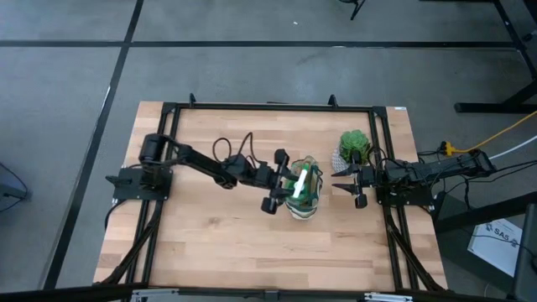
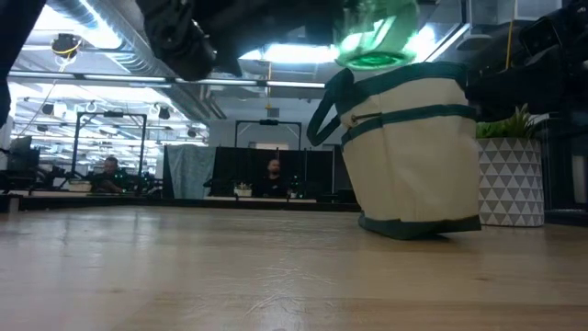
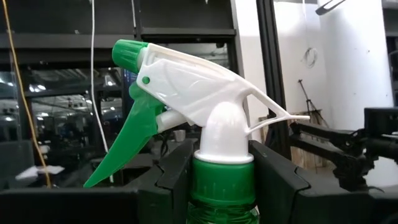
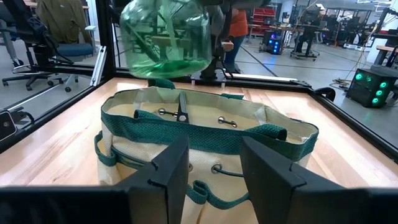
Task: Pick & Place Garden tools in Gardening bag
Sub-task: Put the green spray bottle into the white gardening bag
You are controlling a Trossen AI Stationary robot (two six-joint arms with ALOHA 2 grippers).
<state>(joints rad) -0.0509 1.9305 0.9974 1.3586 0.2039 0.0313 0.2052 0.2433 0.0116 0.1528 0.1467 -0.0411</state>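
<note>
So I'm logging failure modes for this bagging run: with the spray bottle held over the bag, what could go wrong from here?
1. The left gripper clamps the spray bottle only at its neck, so the bottle might swing or slip.
2. The bottle's base hangs above the gardening bag near one rim; released off-centre, it may catch the rim or tip the bag.
3. The right gripper waits open close beside the bag, so a collision seems possible.

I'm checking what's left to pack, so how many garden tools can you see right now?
1: the spray bottle, held by the left hand just above the open gardening bag. Only the bag's own metal fittings show inside the bag; other tools may be hidden there.
</note>
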